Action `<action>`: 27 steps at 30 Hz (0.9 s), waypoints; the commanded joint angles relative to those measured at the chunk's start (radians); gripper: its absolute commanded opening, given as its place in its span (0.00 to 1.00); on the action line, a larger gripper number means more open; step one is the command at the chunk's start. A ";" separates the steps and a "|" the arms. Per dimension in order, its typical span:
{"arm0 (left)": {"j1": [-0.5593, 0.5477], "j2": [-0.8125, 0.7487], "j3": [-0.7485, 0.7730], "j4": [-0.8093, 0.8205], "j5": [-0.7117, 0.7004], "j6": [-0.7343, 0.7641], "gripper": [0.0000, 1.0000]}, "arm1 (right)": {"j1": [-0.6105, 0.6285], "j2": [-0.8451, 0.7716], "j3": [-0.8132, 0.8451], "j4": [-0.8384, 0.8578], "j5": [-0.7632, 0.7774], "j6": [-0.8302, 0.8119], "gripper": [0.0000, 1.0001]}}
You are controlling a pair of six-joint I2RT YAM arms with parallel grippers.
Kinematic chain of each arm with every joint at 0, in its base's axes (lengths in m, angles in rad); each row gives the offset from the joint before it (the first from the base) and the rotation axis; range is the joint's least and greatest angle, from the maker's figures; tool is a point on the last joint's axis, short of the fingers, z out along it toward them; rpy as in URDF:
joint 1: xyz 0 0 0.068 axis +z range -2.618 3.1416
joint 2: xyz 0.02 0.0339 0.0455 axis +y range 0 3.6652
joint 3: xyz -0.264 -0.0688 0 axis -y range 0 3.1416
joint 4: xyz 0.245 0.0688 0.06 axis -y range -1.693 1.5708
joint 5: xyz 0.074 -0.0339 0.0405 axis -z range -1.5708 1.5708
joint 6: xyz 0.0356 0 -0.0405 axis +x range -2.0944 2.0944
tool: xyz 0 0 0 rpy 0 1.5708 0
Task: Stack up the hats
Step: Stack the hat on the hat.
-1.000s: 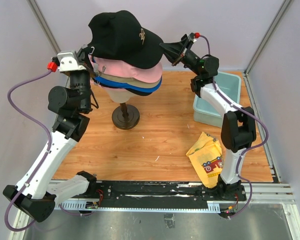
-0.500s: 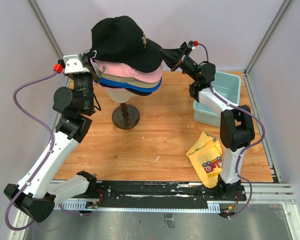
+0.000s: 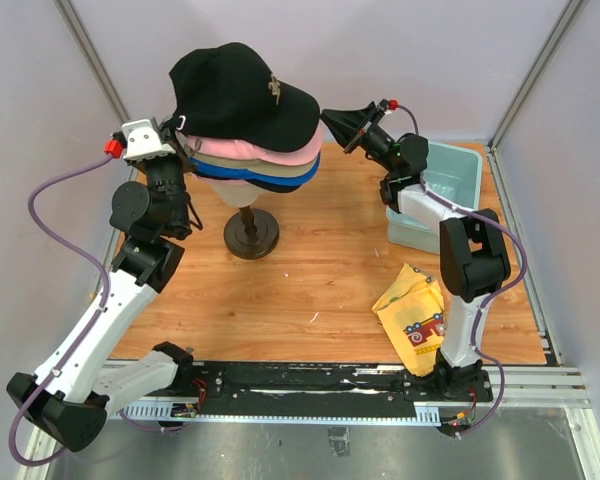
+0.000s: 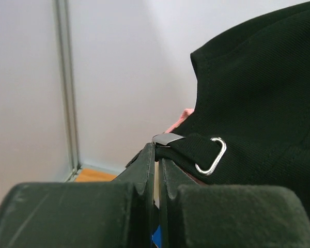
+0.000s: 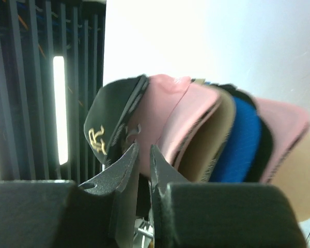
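Atop the cream mannequin head on its dark round stand, stacked fabric baseball caps: black cap with gold logo uppermost, then pink cap, tan cap, bright blue cap. Pinched tight in the left gripper: the black cap's rear strap, beside its silver ring. At the brim edge, right gripper, fingers a narrow slit apart; hold on the brim impossible to tell.

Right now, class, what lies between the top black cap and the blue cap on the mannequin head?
A pink cap, then a tan cap beneath it; the right wrist view shows these layers edge-on, and the top view shows them too.
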 commanded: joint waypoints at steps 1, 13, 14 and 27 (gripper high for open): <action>0.017 -0.059 -0.027 0.005 -0.186 -0.028 0.00 | -0.036 0.003 -0.022 -0.045 0.029 0.284 0.14; 0.017 -0.057 -0.033 0.042 -0.039 -0.072 0.01 | -0.088 -0.127 0.015 -0.242 -0.032 0.020 0.25; 0.017 -0.053 -0.028 0.043 -0.031 -0.074 0.01 | -0.097 -0.150 0.017 -0.279 -0.043 -0.020 0.27; 0.017 -0.016 0.013 0.048 0.057 -0.084 0.01 | -0.116 -0.327 -0.001 -0.521 -0.115 -0.299 0.43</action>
